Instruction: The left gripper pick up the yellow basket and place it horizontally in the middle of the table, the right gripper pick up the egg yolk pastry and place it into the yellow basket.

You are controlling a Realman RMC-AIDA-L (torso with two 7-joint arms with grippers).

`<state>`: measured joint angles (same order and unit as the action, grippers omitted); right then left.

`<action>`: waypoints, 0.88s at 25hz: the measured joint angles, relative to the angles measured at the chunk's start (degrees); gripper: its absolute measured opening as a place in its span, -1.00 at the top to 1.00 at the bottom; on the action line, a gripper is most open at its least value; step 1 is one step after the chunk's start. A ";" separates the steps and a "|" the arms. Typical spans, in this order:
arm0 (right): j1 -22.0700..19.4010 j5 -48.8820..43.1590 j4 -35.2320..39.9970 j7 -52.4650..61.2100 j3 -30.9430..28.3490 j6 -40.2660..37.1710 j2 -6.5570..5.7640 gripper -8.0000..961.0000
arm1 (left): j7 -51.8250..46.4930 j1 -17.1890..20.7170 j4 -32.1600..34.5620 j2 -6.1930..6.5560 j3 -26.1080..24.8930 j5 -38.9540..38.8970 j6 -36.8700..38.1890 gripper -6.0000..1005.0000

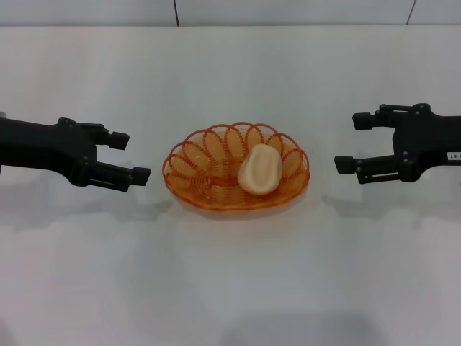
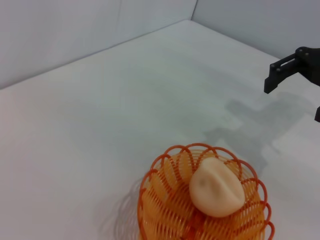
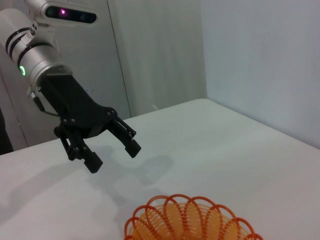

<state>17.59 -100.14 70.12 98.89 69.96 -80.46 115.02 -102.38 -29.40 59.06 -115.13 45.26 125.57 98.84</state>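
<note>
The yellow basket [image 1: 209,176] lies lengthwise across the middle of the table [image 1: 230,274], its looped rim also showing in the left wrist view [image 2: 165,200] and the right wrist view [image 3: 185,217]. Inside it, toward its right half, rests the egg yolk pastry [image 1: 260,170] [image 2: 216,187]. My left gripper [image 1: 130,157] [image 3: 114,153] hovers open just left of the basket, holding nothing. Open and empty too, my right gripper [image 1: 349,142] [image 2: 295,90] stands to the right of the basket, a short gap away.
The white tabletop ends at a pale wall [image 1: 230,11] along the back. In the right wrist view the left arm's silver segment with a green ring light [image 3: 22,70] rises behind its claw.
</note>
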 joint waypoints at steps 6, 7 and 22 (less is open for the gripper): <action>-0.18 -0.03 0.37 -0.53 -0.11 -1.37 -0.05 -0.79 | 0.73 0.05 0.00 0.00 0.00 -0.66 0.14 -0.77; -0.16 -0.05 0.42 -0.56 -0.12 -1.59 -0.06 -0.79 | 0.83 0.05 0.00 0.00 0.00 -0.78 0.15 -0.77; 0.45 -0.96 0.54 -0.25 -0.18 -1.86 -0.06 -0.79 | 4.72 -0.75 -0.55 -1.00 1.48 -2.36 3.57 -0.74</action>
<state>18.04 -101.10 70.65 98.64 69.78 -82.32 114.95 -97.66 -30.16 58.51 -116.13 46.74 123.21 102.41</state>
